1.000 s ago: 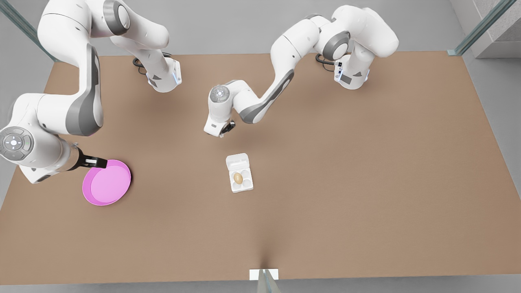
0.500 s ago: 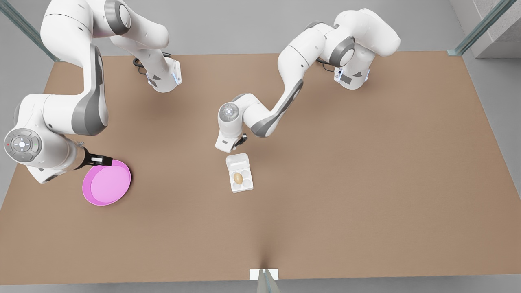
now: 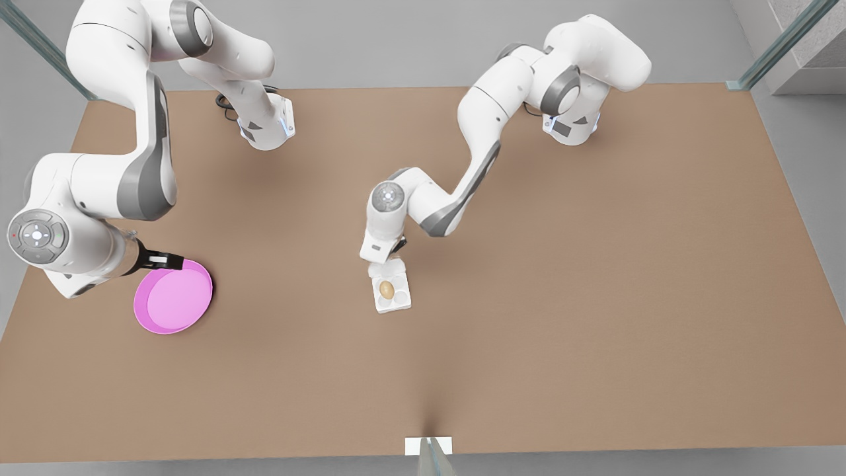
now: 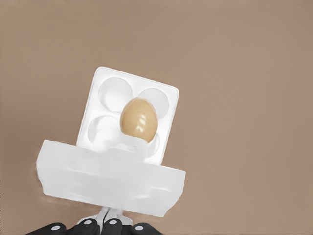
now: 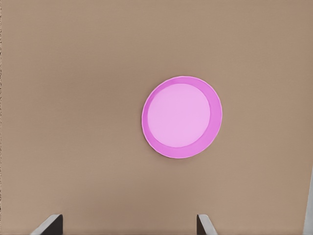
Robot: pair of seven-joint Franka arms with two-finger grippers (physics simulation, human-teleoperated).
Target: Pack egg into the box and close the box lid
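The egg [image 3: 386, 289] is seated in 1 of the 4 cups of the box [image 3: 392, 295], which rests near the middle of the brown worktop [image 3: 595, 297]. The cup taken is 1 of the 2 next to the hinge, on the front view's left. The box lid [image 3: 387, 268] is raised from the hinge edge of the tray and is not shut; in the left wrist view it [image 4: 110, 180] is seen standing as a white flap between the camera and the egg [image 4: 139, 120].

The left gripper [image 3: 382, 259] is held just over the lid, on the side toward the far edge of the worktop. Its fingertips [image 4: 111, 215] are seen close together behind the lid (whether they touch it cannot be told).

The right gripper [image 3: 158, 262] is held above the far rim of a pink plate [image 3: 173, 295], near the worktop's edge on the front view's left, well apart from the box. In the right wrist view its 2 fingers [image 5: 49, 225] are spread wide with nothing between them, and the plate [image 5: 181, 117] is seen bare on the worktop. This arm waits.
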